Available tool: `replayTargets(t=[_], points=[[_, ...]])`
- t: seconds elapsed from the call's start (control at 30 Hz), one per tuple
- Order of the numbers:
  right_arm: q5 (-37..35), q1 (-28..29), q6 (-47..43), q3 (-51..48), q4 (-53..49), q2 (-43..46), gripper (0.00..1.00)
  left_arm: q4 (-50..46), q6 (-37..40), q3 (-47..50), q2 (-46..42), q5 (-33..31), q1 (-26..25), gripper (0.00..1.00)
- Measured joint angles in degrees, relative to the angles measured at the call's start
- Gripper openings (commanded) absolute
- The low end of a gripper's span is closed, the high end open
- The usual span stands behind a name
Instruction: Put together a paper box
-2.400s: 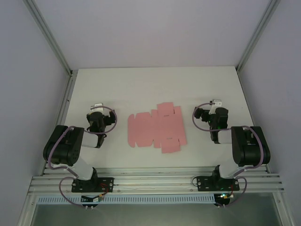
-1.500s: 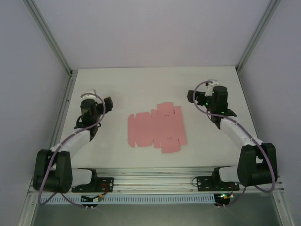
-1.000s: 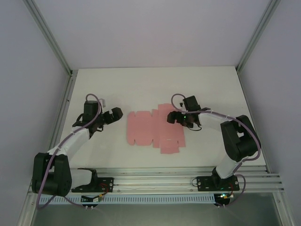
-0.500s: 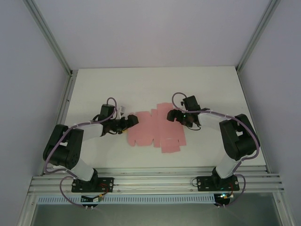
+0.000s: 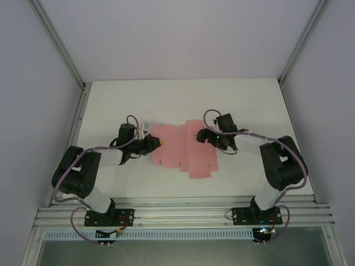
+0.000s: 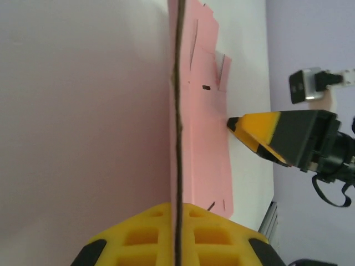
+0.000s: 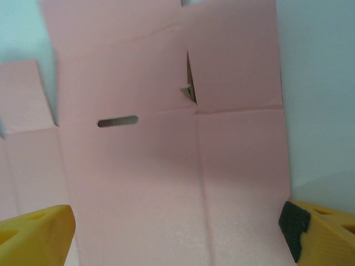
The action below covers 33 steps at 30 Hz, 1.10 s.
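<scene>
Left wrist: paper box (image 6: 205, 144) inside claw (image 6: 176, 235)

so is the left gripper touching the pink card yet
Touching: the left wrist view shows the edge of the pink card clamped between the yellow fingers of the left gripper.

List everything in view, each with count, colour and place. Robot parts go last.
paper box: one, pink, a flat die-cut sheet with flaps and slots, mid-table between the arms
table: one, white, under everything
frame rails: several, silver, along the near edge and up the back corners
walls: three, pale grey, behind and to both sides
left arm: one, black and white with a purplish cable, near left
right arm: one, black and white with a purplish cable, near right
left end effector: one, yellow-tipped, shut on the paper box's left edge
right end effector: one, yellow and black fingers, open, over the sheet's right part
</scene>
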<state>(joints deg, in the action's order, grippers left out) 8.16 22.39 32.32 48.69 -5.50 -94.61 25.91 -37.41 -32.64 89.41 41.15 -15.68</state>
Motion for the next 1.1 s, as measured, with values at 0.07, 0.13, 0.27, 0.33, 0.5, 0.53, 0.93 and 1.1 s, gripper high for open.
replayTargets(t=[0.07, 0.13, 0.27, 0.33, 0.5, 0.53, 0.93, 1.1], points=[[-0.55, -0.33, -0.94, -0.50, -3.34, 2.38, 1.00, -0.42, 1.22, 0.02, -2.56, -0.24, -0.22, 0.00], [-0.66, -1.09, -2.12, -1.70, -5.57, 5.88, 1.00, -0.22, 2.45, 0.35, -5.07, -0.22, -0.22, 0.00], [3.32, -4.85, -4.83, -6.54, -5.25, 16.11, 0.91, 3.67, 3.78, 3.43, -10.82, 1.03, -0.22, 0.00], [7.80, -8.28, -5.79, -10.67, -2.05, 20.20, 0.87, 6.21, 3.76, 5.25, -13.18, 2.32, -0.22, 0.00], [18.21, -11.87, -6.69, -21.73, 7.37, 23.74, 0.87, 10.62, 2.86, 7.02, -17.18, 5.11, -0.22, 0.00], [19.63, -11.85, -6.88, -22.86, 8.33, 23.67, 0.86, 10.97, 2.67, 7.02, -17.75, 5.53, -0.22, 0.00], [30.18, -11.69, -8.52, -27.52, 26.14, 19.80, 0.47, 12.24, 1.22, 9.27, -24.96, 7.43, -0.22, 0.00], [30.91, -11.69, -9.29, -27.50, 25.46, 24.35, 0.19, 6.16, 4.13, 9.27, -29.90, 4.39, -0.22, 0.00]])
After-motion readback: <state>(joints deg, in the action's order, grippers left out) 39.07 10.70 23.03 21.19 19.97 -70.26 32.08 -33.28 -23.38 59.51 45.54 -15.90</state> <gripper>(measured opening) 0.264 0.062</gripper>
